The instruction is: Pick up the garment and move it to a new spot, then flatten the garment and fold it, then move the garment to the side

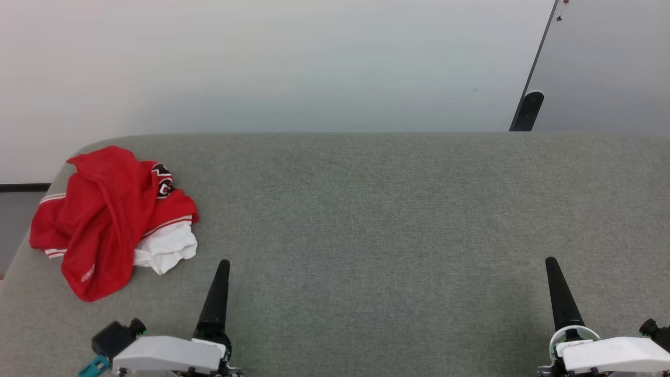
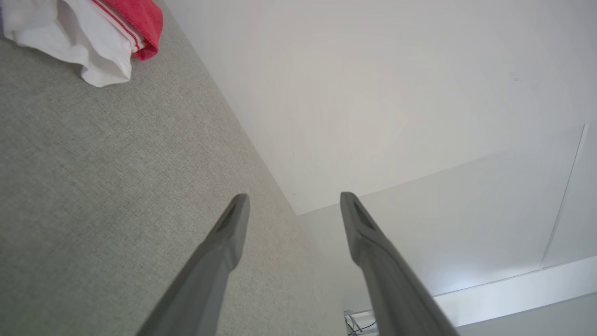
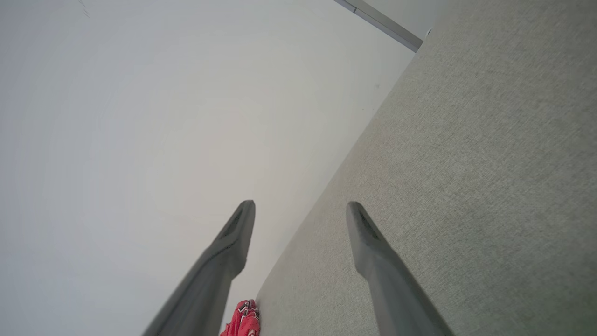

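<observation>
Here the crumpled red jersey T-shirt with white sleeves [image 1: 112, 220] lies at the left end of the grey fabric-covered table [image 1: 366, 220], near the left gripper [image 2: 294, 198], whose fingers stand spread and empty, as do those of the right gripper [image 3: 301, 205].

Garment [image 1: 112, 220] heaped on the far left of the padded table [image 1: 366, 209], near its rounded corner, just ahead and left of the left gripper [image 2: 294, 200] at the near edge, with the right gripper [image 3: 301, 205] well apart at the near right, wall [image 1: 261, 63] behind.
</observation>
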### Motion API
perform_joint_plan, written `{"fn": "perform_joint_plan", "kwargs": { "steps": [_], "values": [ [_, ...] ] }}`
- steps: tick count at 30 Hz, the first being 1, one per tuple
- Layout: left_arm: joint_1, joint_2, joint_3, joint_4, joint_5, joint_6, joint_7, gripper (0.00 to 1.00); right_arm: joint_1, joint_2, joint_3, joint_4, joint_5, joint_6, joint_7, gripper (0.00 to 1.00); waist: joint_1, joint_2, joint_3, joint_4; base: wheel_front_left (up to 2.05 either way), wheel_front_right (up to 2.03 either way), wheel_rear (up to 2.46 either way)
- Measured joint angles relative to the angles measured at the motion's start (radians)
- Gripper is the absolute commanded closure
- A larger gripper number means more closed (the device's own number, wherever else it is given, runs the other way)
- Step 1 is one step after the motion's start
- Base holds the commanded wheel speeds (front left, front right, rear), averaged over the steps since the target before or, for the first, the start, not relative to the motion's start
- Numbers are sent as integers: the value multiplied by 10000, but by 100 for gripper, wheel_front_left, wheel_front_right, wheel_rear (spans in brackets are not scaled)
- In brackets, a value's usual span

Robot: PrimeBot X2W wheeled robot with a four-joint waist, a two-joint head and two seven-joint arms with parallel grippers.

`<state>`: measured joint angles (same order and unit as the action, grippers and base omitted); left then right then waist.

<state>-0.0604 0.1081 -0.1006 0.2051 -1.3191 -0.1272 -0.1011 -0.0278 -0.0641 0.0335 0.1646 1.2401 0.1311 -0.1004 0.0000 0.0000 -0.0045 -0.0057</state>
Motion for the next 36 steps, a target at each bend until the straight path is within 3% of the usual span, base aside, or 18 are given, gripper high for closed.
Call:
{"fn": "perform_joint_plan", "kwargs": {
  "steps": [11, 21, 28, 36],
  "values": [
    [-24, -305, 433, -357, 3887, 102, -322, 0, 85, 142, -184, -280, -3434, 0, -322, 0, 0, 0, 10, 3, 0, 0, 0],
    [-15, -483, 564, -834, 7164, 221, -579, 0, 173, 151, -161, -481, -5657, 2, -583, 0, 0, 0, 35, 3, 0, 0, 0],
    [-12, -520, 433, -1060, 8876, 479, -734, 0, 177, 151, -104, -614, -6642, 2, -759, 0, 0, 0, 57, 4, 0, 0, 0],
    [-10, -529, 263, -1216, 10036, 652, -930, 0, 196, 151, -35, -715, -7298, 2, -936, 0, 0, 0, 61, 11, 0, 0, 0]
  ]
}}
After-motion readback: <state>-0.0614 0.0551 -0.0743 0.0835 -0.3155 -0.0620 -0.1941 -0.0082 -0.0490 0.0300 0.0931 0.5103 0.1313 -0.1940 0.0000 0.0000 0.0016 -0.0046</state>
